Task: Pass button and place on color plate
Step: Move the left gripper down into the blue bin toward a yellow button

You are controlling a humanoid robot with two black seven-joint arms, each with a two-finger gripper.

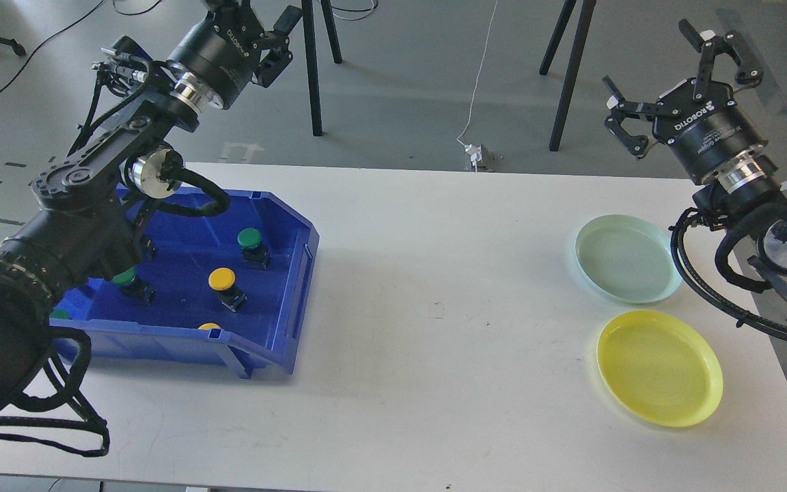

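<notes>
**Buttons in bin, both hands raised**

Yellow plate [660, 367] lay lower right on the white bench [434, 328], pale green plate [628, 257] just beyond it. Blue bin [229, 342] at left held yellow button [222, 279] and green button [249, 238]. Right hand [660, 68], upper right, fingers spread, empty. Left hand [277, 41], upper left: state could not be told.

One view only, taken from the robot's head, looked forward and down across the white counter [393, 287] at middling range. The left arm [93, 205] entered from the left edge, the right arm [762, 225] from the right, with grey floor [421, 82] beyond the counter's far edge.
</notes>
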